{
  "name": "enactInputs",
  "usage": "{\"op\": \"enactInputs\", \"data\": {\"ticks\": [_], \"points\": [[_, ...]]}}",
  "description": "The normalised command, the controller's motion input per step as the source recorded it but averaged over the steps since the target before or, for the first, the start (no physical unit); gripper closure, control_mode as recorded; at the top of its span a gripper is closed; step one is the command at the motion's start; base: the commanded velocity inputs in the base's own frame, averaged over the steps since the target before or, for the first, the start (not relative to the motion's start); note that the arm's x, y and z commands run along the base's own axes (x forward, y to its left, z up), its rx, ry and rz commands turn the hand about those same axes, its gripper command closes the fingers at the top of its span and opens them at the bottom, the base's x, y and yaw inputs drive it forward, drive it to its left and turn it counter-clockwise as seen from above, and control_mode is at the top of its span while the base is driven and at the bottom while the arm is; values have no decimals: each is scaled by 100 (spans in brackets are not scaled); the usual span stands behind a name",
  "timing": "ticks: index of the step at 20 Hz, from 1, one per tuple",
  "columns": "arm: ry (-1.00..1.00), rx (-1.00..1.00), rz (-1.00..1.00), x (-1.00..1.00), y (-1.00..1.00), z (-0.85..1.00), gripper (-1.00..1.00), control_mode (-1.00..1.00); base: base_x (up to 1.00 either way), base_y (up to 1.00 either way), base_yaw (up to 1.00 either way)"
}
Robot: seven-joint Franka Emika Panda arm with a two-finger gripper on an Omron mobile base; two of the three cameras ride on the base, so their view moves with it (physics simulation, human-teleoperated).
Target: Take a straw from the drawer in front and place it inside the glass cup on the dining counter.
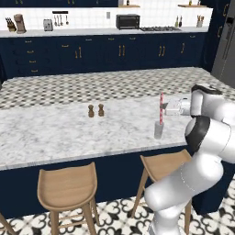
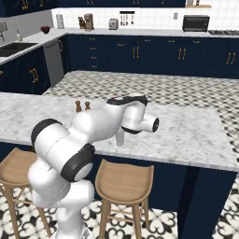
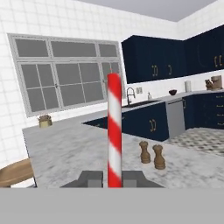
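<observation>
Straw [image 1: 161, 108] upright over glass cup [image 1: 159, 130], shakers [image 1: 96, 110] left

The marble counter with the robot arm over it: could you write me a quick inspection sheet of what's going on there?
Surface: dining counter, white-grey marble, wooden stools below.
Job's things: straw upright, lower end about level with the rim of the glass cup near the front edge.
Clutter: two brown shakers, standing apart from the cup.
Grippers: gripper shut on the straw, above the cup.
Cables: nothing seen.
Surroundings: navy cabinets, toaster and microwave on the far worktop.
</observation>
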Motion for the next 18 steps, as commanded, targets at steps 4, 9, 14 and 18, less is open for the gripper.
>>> {"op": "enactInputs", "data": {"ticks": [4, 9, 14, 18], "points": [[0, -1, 0, 23, -16, -8, 100, -100, 0, 0, 0], [0, -1, 0, 14, -12, -9, 100, -100, 0, 0, 0], [0, 0, 0, 1, 0, -21, 100, -100, 0, 0, 0], [-2, 0, 0, 6, 0, -15, 100, -100, 0, 0, 0]]}}
